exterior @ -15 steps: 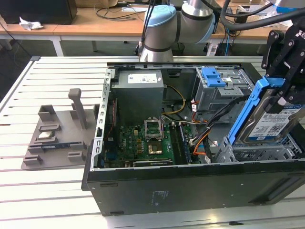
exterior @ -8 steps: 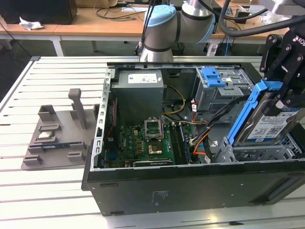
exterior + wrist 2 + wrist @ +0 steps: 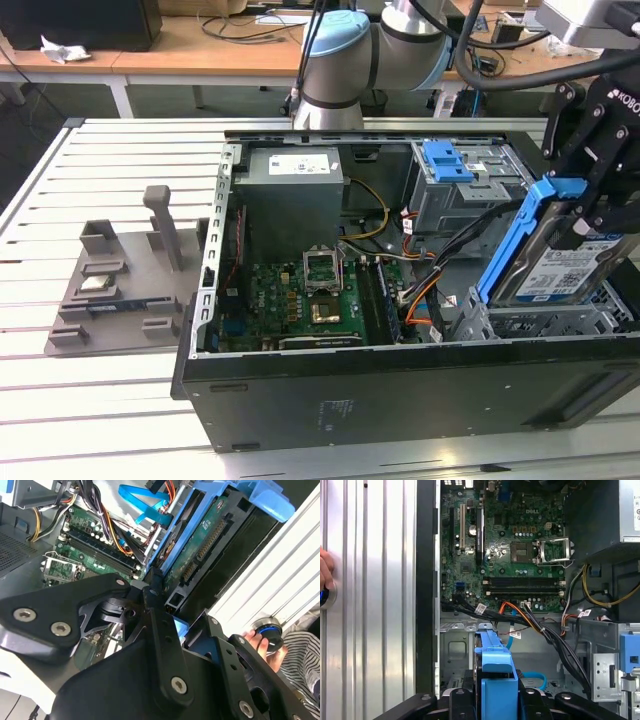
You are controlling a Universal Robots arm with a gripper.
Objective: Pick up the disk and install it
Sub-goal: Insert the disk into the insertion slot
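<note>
The disk (image 3: 565,268), a silver drive with a white-and-blue label in a blue carrier bracket (image 3: 508,248), hangs tilted over the grey drive bay (image 3: 540,322) at the exterior view's right end of the open computer case. My black gripper (image 3: 587,220) is shut on its upper end. The second wrist view has the disk's green circuit-board underside (image 3: 202,535) running away from the fingers (image 3: 156,611). The first wrist view looks along the blue bracket's edge (image 3: 496,675), which is clamped between the black fingers (image 3: 462,700), above the bay floor.
A second grey cage with a blue latch (image 3: 447,160) stands behind the bay. Orange and black cables (image 3: 425,290) run beside it. The motherboard (image 3: 310,295) and power supply (image 3: 295,190) fill the case. A grey fixture holding a small chip (image 3: 97,283) lies left. A person's hand (image 3: 260,642) rests on a knob.
</note>
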